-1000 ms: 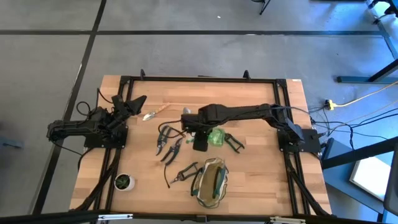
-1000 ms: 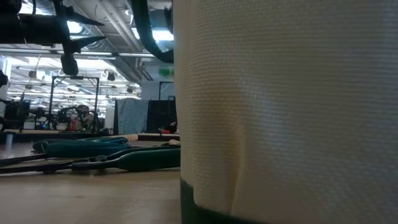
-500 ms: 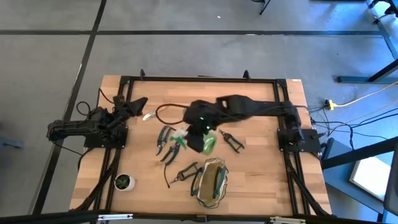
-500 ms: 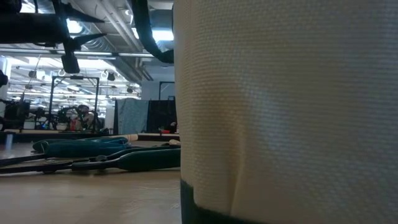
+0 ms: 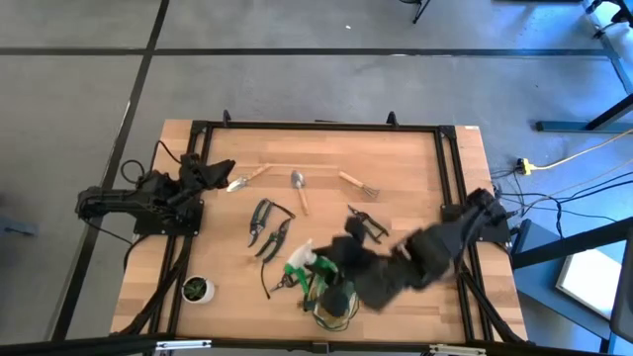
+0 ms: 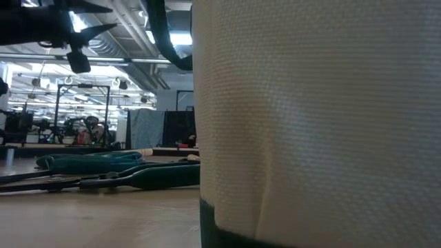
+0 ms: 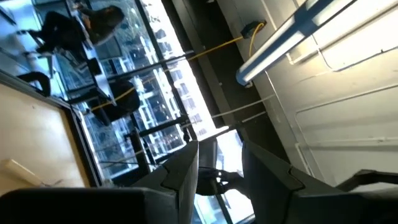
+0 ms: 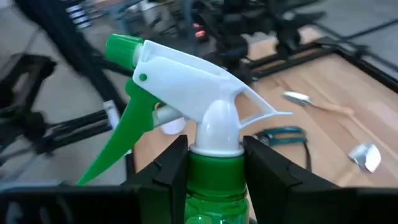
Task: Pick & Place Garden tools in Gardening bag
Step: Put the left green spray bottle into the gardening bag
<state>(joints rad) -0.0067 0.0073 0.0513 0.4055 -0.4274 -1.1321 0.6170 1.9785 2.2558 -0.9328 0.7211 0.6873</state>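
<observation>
The green spray bottle [image 5: 300,265] with its white trigger head [image 8: 193,74] is in my right gripper [image 5: 321,282], held over the gardening bag [image 5: 331,316] near the table's front edge. The arm hides most of the bag. The bag's khaki wall [image 6: 310,124] fills much of the low view. My left gripper [image 5: 220,170] is open and empty at the table's left, beside a wooden-handled trowel [image 5: 243,179]. A second trowel [image 5: 299,187], a fork [image 5: 356,184] and several pruning shears [image 5: 265,227] lie flat on the table. My right gripper pinches the spray bottle's neck [image 8: 214,163], just under the white trigger head, between its two fingers [image 8: 169,165]. The bottle is lifted clear of the table, its nozzle [image 8: 121,45] pointing toward the table's left side. The bottle's body is partly visible below the fingers.
A small potted plant [image 5: 197,289] stands at the near left corner. Green-handled shears [image 6: 138,176] lie just left of the bag. A further pair of shears [image 5: 366,223] lies right of centre. A black frame [image 5: 326,127] rims the table.
My right gripper has taken the spray bottle off the table's middle, lifted it, and swung it toward the near edge until it is over the bag. The bottle has turned, its head now toward the table's left. My left arm has moved and turned slightly.
</observation>
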